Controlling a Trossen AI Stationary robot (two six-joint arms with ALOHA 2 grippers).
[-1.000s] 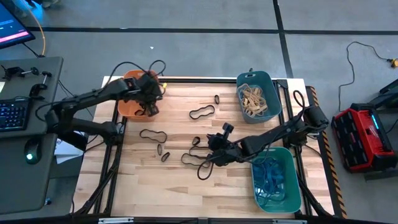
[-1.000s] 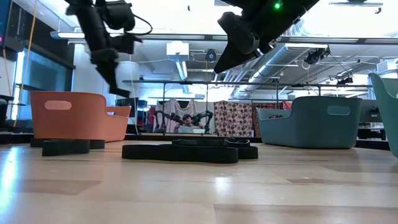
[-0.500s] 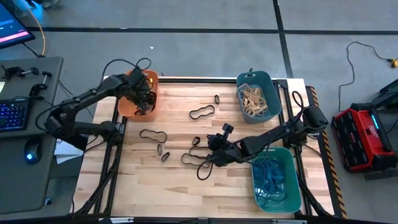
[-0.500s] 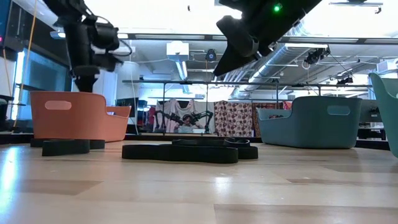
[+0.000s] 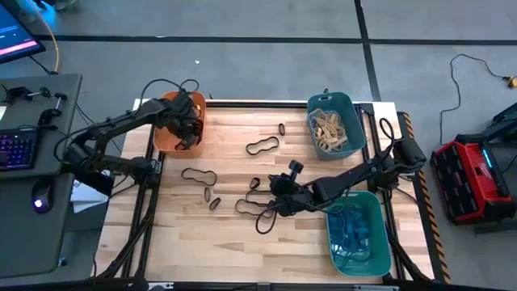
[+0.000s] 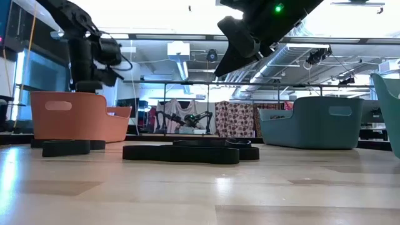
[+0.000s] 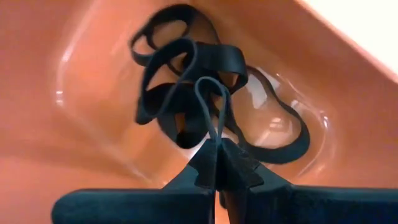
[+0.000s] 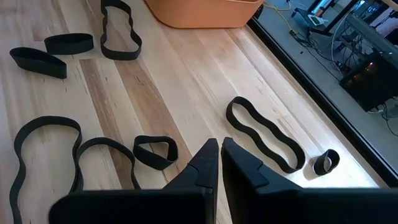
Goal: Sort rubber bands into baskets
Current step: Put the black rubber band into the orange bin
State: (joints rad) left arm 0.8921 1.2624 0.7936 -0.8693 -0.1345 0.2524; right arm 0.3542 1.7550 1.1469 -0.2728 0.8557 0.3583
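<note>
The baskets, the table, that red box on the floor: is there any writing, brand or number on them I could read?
None can be read.
Orange basket, the two teal baskets: plain, no label.
Table: bare wood, no marks.
Red box: any lettering is too small to tell.
Monitor and keyboard: glowing, nothing legible.

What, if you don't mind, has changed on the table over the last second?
The left gripper, shut on a black rubber band, moved from the orange basket's right edge to over its inside and dipped lower. The right gripper stayed shut above the loose bands on the table, and the baskets did not move.
</note>
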